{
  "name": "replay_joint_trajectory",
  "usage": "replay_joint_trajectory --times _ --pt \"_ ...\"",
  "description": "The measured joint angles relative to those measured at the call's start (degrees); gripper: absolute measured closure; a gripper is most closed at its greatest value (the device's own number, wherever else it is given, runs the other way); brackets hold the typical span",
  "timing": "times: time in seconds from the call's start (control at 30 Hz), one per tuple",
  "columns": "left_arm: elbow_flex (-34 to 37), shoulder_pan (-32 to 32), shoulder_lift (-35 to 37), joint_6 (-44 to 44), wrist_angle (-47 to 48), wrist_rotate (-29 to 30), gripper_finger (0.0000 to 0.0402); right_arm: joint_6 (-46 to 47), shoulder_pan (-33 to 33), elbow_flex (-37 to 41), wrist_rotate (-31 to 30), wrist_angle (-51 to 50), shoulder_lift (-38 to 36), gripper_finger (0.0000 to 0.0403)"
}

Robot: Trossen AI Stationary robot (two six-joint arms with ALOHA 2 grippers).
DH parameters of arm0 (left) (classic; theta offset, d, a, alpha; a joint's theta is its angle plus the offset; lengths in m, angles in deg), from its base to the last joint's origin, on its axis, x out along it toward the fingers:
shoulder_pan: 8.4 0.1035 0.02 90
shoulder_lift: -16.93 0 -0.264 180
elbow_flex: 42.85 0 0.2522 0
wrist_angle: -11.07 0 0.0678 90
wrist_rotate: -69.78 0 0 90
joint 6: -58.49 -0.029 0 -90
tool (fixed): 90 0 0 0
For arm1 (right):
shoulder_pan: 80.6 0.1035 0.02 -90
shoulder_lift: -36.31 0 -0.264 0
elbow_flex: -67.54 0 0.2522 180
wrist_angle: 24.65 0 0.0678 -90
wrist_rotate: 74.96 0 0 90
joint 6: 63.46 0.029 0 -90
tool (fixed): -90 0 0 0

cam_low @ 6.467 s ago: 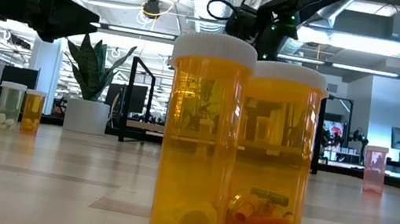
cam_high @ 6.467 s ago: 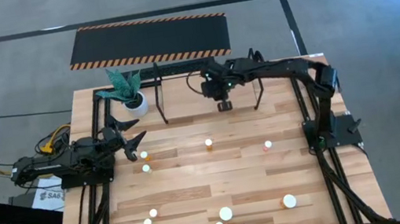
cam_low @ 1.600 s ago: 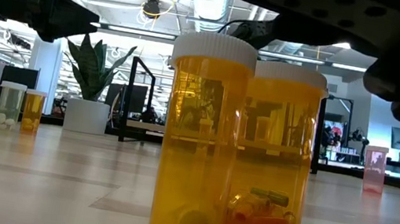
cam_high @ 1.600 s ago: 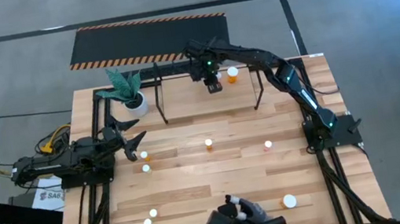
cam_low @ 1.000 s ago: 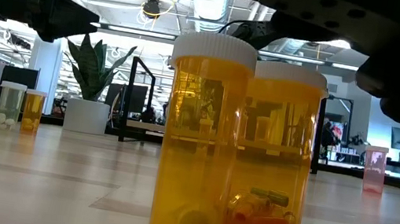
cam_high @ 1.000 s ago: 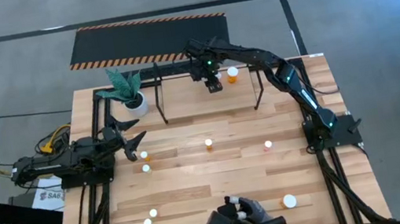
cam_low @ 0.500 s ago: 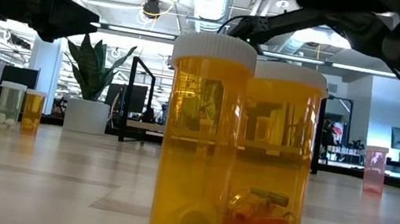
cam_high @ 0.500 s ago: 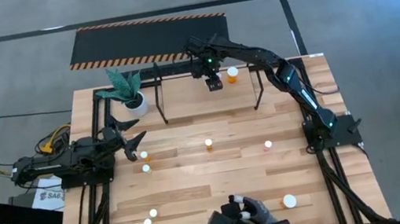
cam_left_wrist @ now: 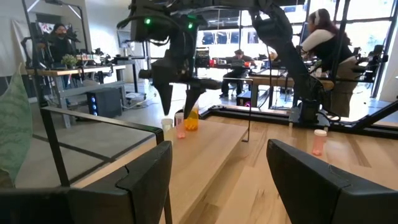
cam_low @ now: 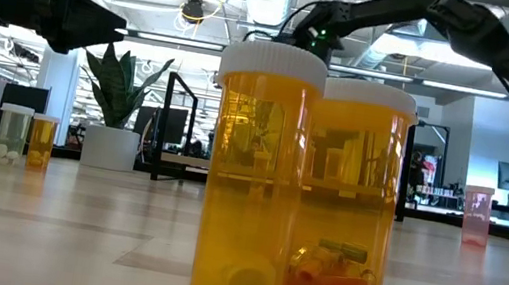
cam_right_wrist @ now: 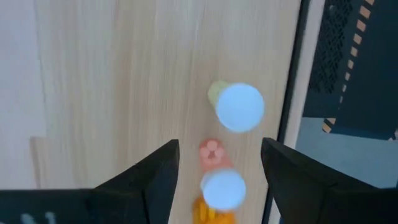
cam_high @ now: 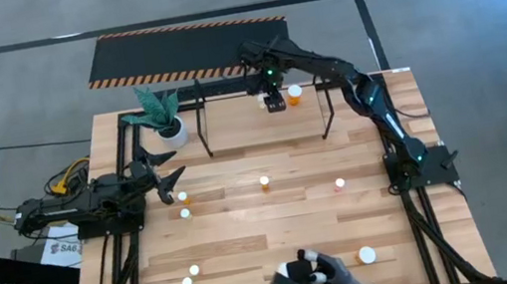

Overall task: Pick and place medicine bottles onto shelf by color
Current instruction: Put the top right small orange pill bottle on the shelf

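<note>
My right gripper hangs open and empty over the far part of the shelf, pointing down. Below it, in the right wrist view, a pale yellow bottle, a pink bottle and an orange bottle stand upright in a row on the wood beside the black rail; my open fingers stand above them, apart from them. The orange one also shows in the high view. My left gripper waits open at the table's left. Several small bottles stand about the table.
A potted plant stands at the shelf's left end. A hazard-striped mat lies beyond the table. A person's dark-sleeved hand is at the near edge, over two large orange bottles that stand close before the low camera.
My right gripper has drifted a little toward the table's far edge above the shelf, still open. The person's hand at the near edge has reached further in over the table.
</note>
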Motion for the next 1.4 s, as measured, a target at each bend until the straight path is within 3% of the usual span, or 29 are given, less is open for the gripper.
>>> replay_joint_trajectory --times 0.23,0.53,1.1,1.4 --pt "0.01 0.01 0.00 0.00 0.01 0.00 0.0152 3.33 0.33 0.02 -1.15 -2.16 -4.57 0.0153" --pt "0.02 -0.02 0.00 -0.01 0.00 0.00 0.0152 5.80 1.03 0.02 3.72 -5.45 -10.71 0.0153" --pt "0.00 0.00 -0.01 -0.01 0.00 0.00 0.0152 10.31 8.73 0.04 3.81 -11.59 -11.86 0.0153" --pt "0.00 0.01 -0.02 0.01 0.01 0.02 0.0152 13.93 11.92 0.04 3.40 -11.61 -15.94 0.0154"
